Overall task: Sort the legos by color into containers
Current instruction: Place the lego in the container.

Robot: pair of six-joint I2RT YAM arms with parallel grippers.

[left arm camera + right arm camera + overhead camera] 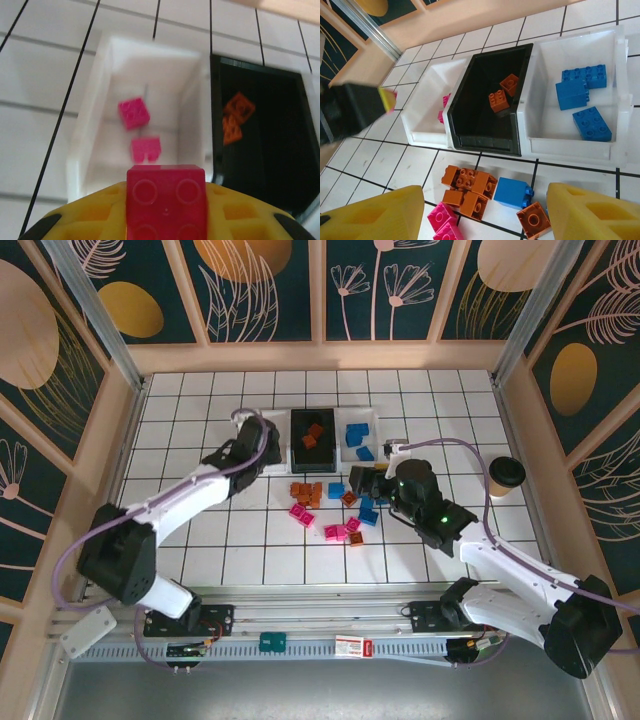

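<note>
My left gripper [166,186] is shut on a magenta-pink lego [166,200], hanging over the near end of the left white container [90,125], where two pink legos [133,113] lie. The black container [312,418] holds orange legos [502,95], and the right white container [540,100] holds blue legos [582,92]. Loose orange, pink and blue legos [330,510] lie on the tiles in front of the containers. My right gripper [485,212] hovers open above this pile, its yellow fingers [375,215] wide apart with nothing between them.
A paper cup with a black lid [505,477] stands at the right, near my right arm. Wooden walls [320,355] close in the tiled floor at the back and sides. Bare tiles [260,560] lie in front of the pile.
</note>
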